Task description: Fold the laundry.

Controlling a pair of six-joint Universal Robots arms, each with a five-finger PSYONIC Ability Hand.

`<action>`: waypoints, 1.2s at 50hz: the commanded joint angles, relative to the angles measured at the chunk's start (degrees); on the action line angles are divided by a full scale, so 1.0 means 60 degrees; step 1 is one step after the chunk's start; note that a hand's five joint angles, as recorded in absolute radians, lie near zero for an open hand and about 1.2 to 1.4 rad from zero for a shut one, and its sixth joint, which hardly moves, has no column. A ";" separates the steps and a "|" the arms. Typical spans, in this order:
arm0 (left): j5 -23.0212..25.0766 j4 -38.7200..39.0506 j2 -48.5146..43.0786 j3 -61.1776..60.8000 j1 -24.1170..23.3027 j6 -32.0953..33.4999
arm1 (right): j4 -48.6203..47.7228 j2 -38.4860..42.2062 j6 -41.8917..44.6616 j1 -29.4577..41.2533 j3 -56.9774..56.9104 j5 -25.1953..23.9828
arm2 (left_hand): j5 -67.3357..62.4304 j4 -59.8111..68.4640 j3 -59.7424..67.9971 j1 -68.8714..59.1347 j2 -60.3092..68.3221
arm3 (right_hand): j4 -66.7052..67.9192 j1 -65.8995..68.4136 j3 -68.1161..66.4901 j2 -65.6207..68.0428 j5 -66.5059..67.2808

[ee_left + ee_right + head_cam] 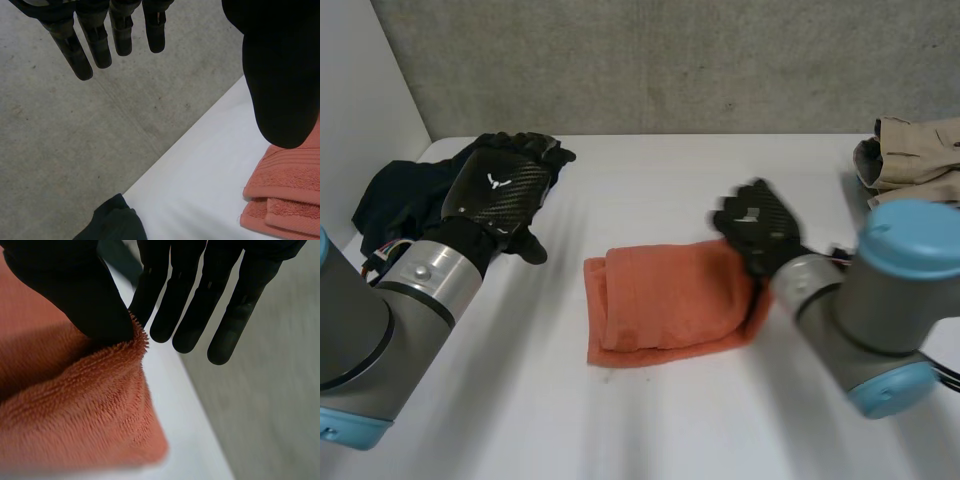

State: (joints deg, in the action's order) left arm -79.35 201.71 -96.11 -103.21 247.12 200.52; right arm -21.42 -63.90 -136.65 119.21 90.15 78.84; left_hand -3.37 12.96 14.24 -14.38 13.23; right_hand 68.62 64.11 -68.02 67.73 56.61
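**Right hand pinching towel edge; left hand open**

Right side: the thumb point(75, 290) and the nearest finger point(150, 285) pinch a raised edge of the orange towel point(75, 405). The other fingers extend straight. The right hand point(760, 228) is at the towel's right edge. The towel lies folded at the middle of the white table point(720, 420).

Left side: the fingers point(95, 42) are straight, slightly spread and hold nothing. The left hand point(505, 190) hovers over the table's left side, beside a dark garment point(390, 195).

A beige garment point(915, 150) lies at the far right, well apart from the towel.
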 commanded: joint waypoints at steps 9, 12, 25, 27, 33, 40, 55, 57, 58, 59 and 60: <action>-0.0003 0.0043 0.0125 -0.0026 0.0137 -0.0532 | 0.0933 0.2124 -0.0617 0.2134 -0.1386 -0.2039 | 0.0218 -0.0149 -0.0362 0.0386 -0.0194 | -0.1822 -0.1071 0.1722 -0.1675 -0.1488; -0.0003 0.0072 -0.0036 0.0280 0.0137 -0.0927 | 0.0992 0.1993 -0.1598 0.2003 -0.1548 -0.1379 | 0.0134 -0.0065 -0.0278 0.0302 -0.0110 | -0.9769 -0.9018 0.9669 -0.9622 -0.9436; -0.1217 -0.0484 -0.2027 0.2639 -0.2014 -0.2365 | 0.1912 -0.0132 -0.7137 0.0129 -0.1079 -0.0968 | -0.0315 0.0384 0.0171 -0.0147 0.0339 | -0.9769 -0.9018 0.9669 -0.9622 -0.9436; -0.1728 -0.0775 -0.2698 0.3179 -0.2467 -0.2365 | 0.2703 -0.0030 -0.7138 -0.0208 -0.1312 -0.0953 | -0.0343 0.0412 0.0199 -0.0175 0.0367 | -0.9769 -0.9018 0.9669 -0.9622 -0.9436; -0.2902 -0.1786 -0.4546 0.4572 -0.3114 -0.2321 | 0.4198 0.1212 -0.6803 -0.0327 -0.2556 -0.0662 | -0.0259 0.0329 0.0115 -0.0091 0.0283 | -0.9769 -0.9018 0.9669 -0.9622 -0.9436; -0.3723 -0.3310 -0.6056 0.5672 -0.3173 -0.2204 | 0.4420 0.2035 -0.5835 -0.0268 -0.3349 -0.0030 | -0.0315 0.0384 0.0171 -0.0147 0.0339 | -0.9769 -0.9018 0.9669 -0.9622 -0.9436; -0.3972 -0.3780 -0.5940 0.4662 -0.2822 -0.0959 | 0.4654 0.3062 -0.4707 -0.0253 -0.3863 -0.0001 | -0.0651 0.0721 0.0507 -0.0483 0.0675 | -0.9769 -0.9018 0.9669 -0.9622 -0.9436; -0.3972 -0.3766 -0.5809 0.4677 -0.2822 -0.0842 | 0.4683 0.3047 -0.4399 -0.0239 -0.3863 0.0043 | -0.0623 0.0693 0.0479 -0.0455 0.0647 | -0.9769 -0.9018 0.9669 -0.9622 -0.9436; -0.3958 -0.3737 -0.5649 0.4691 -0.2807 -0.0769 | 0.4669 0.3032 -0.4297 -0.0253 -0.3863 0.0058 | -0.0595 0.0665 0.0451 -0.0428 0.0619 | -0.9769 -0.9018 0.9669 -0.9622 -0.9436; -0.3958 -0.3736 -0.5560 0.4706 -0.2793 -0.0753 | 0.4669 0.3003 -0.4180 -0.0239 -0.3863 0.0058 | -0.0595 0.0665 0.0451 -0.0427 0.0619 | -0.9769 -0.9018 0.9669 -0.9622 -0.9436; -0.3943 -0.3751 -0.5472 0.4735 -0.2792 -0.0739 | 0.4683 0.2931 -0.3990 -0.0253 -0.3863 0.0087 | -0.0595 0.0665 0.0451 -0.0427 0.0619 | -0.9769 -0.9018 0.9669 -0.9622 -0.9436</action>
State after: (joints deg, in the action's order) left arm -103.29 178.81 -131.84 -75.03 230.22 194.10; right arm 6.60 -45.49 -164.62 117.73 66.82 78.84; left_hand -3.61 13.28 14.36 -14.73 14.32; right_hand 12.13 12.87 -12.11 12.01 2.76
